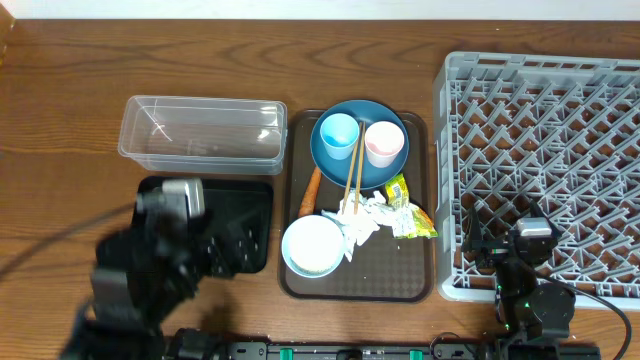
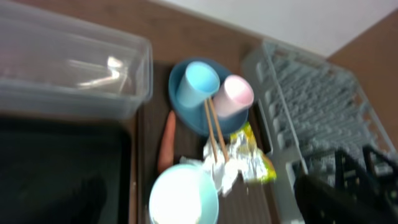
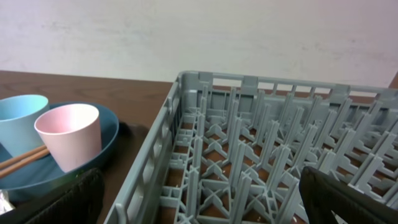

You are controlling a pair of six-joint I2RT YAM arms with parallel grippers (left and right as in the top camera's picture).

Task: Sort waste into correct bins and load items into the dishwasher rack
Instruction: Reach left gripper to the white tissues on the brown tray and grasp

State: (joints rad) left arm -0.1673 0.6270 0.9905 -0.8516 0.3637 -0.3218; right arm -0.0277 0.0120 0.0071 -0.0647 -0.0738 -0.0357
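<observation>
**Dirty dishes and waste on a tray between two bins and a rack; both grippers open and empty**

On a wooden table [image 1: 60, 90], far left, a tub [image 1: 200, 133] of clear plastic stands empty. Just in front of it lies a black tray [image 1: 255, 200]. The left gripper [image 1: 222, 243] hangs over this tray, blurred, its jaws wide apart and holding nothing.

In the middle lies a brown tray [image 1: 420, 280]. At its back sits a plate [image 1: 375, 175] carrying a blue cup [image 1: 339, 133] on the left and a pink cup [image 1: 384, 143] on the right, both upright. Chopsticks [image 1: 353, 170] run from between the cups down to a tissue [image 1: 362, 218]. A carrot [image 1: 310, 192] lies along the tray's left edge. A bowl [image 1: 313, 245] sits front left, touching the tissue. A wrapper [image 1: 408, 210] lies just right of the tissue.

On the right stands the rack [image 1: 545, 150], empty. The right gripper [image 1: 520, 240] hovers over its near edge, jaws spread wide, gripping nothing.
</observation>
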